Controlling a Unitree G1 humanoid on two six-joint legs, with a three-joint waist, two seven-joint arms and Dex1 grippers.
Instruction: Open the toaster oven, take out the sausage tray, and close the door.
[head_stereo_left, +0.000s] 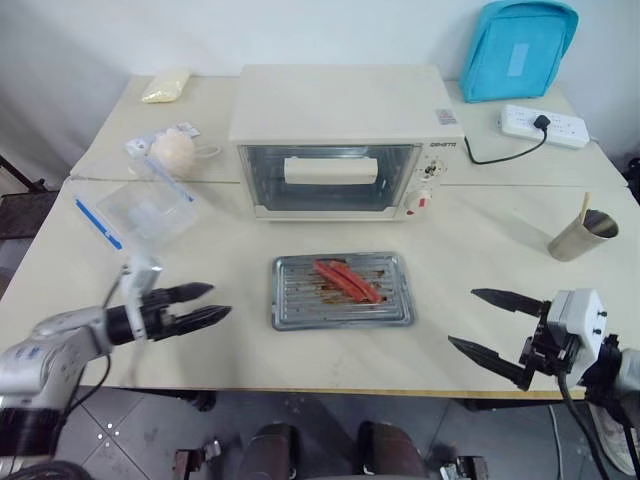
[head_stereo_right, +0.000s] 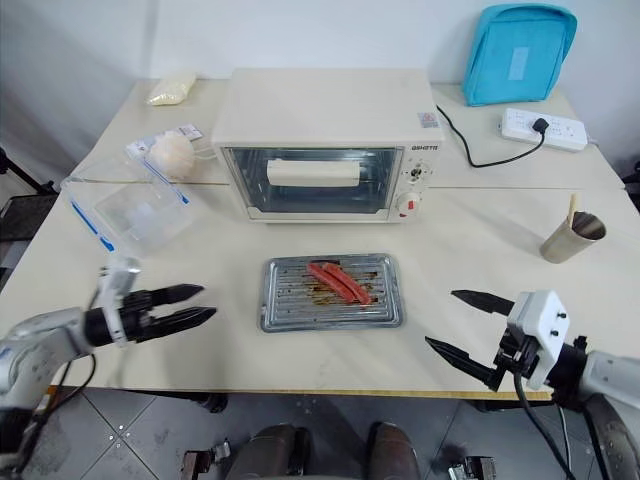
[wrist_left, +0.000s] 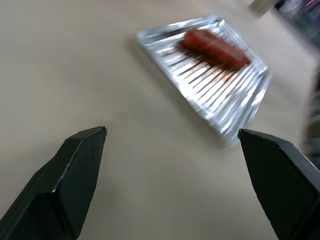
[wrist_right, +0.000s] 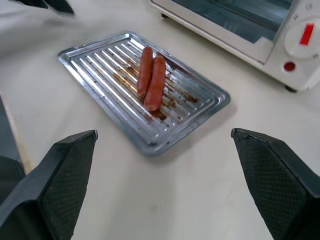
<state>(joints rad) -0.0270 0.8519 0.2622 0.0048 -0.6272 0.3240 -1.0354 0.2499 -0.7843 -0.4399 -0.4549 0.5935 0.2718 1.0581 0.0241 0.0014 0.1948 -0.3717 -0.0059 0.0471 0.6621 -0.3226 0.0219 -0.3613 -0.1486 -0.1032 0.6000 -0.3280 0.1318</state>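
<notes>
Silver-grey metal, the sausage tray (head_stereo_left: 343, 291) lies flat on the cream table (head_stereo_left: 480, 240) just in front of the toaster oven (head_stereo_left: 345, 140), with two red sausages (head_stereo_left: 346, 280) lying side by side across its ridged bars. You can see the door (head_stereo_left: 330, 178) shut, upright against the oven's front, its long cream bar handle (head_stereo_left: 331, 169) across the glass. Your left pincer (head_stereo_left: 208, 303) hovers to the left of the tray, well apart from it, its black fingers spread and holding nothing. Your right pincer (head_stereo_left: 490, 325) hangs near the table's front edge on the right, also clear of the tray, its two fingers wide apart and empty. To the left of the oven you have a clear plastic box with a blue strip (head_stereo_left: 140, 211); on the right stands a tilted metal cup (head_stereo_left: 582, 236) with a stick in it. Behind it lie a white power strip (head_stereo_left: 543, 124) and a blue bag (head_stereo_left: 517, 48).
</notes>
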